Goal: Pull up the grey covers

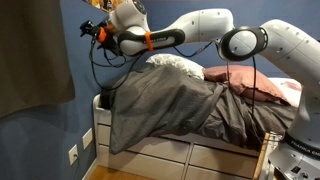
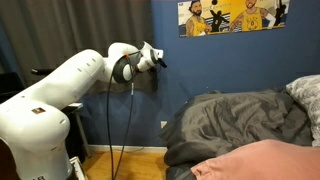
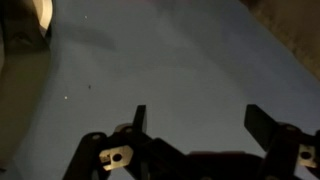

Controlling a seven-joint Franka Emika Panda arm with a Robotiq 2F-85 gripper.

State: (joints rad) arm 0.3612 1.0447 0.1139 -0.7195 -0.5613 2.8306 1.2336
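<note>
1. The tool (image 3: 195, 110) is spread wide, with nothing between its fingers (image 3: 139, 118), and faces a blue wall (image 3: 170, 50).
2. Open air lies between it and the grey covers (image 1: 165, 105) below.
3. The covers lie rumpled across the bed (image 1: 150, 158), their edge draped over its side.
4. Beyond them, a pale pillow (image 1: 172, 62) and a pinkish pillow (image 1: 245, 80) lie uncovered.

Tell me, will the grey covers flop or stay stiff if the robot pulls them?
Probably floppy: the grey covers lie in soft rumpled folds. Likely heavy-ish to drag, since they span the bed and drape over its side.
</note>
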